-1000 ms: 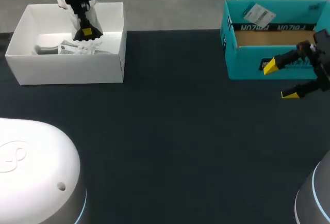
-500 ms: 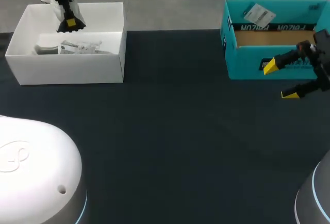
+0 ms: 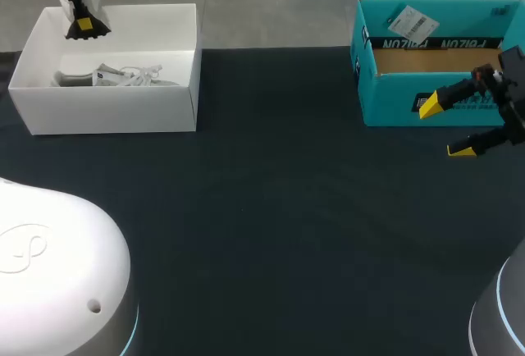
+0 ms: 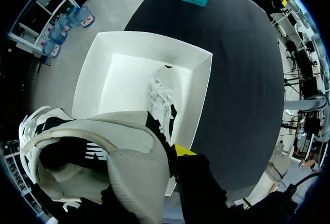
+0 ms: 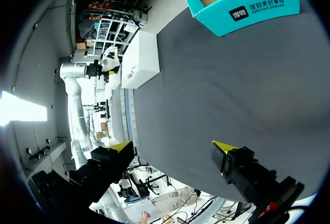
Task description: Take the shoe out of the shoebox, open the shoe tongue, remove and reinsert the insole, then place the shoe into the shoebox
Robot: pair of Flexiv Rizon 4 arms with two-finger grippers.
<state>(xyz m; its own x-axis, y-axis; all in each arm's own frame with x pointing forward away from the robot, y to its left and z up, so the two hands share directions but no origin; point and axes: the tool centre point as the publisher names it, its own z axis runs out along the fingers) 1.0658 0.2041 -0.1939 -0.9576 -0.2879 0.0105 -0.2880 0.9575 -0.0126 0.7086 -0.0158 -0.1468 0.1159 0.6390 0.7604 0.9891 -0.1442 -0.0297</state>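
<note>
Your left pincer [image 3: 82,25] hangs above the far left corner of the white shoebox [image 3: 107,110], clamped on the shoe [image 4: 103,157]. The left wrist view shows the grip at the heel collar, one yellow tip pressed against the padded rim and the other hidden behind the fabric; the shoe is in the air, clear of the box. A second shoe [image 3: 123,75] lies on the box floor with its laces loose. Your right pincer [image 3: 445,128] hovers with its fingers spread wide and nothing between them, just in front of the teal box [image 3: 435,52]; it is well apart from the shoe, across the dark table [image 3: 271,208].

Expect the shoe to be light and soft; the upper looks like a grey-white knit with black panels, and the collar will likely squash under the tips and let the shoe swing. The sole should be the stiffer part, so steady it there with your free pincer. Pinch the tongue at its top edge. The insole, not visible here, is probably thin and floppy; take it by the heel end. The shoebox looks like smooth thin card, so it may slide if nudged.
</note>
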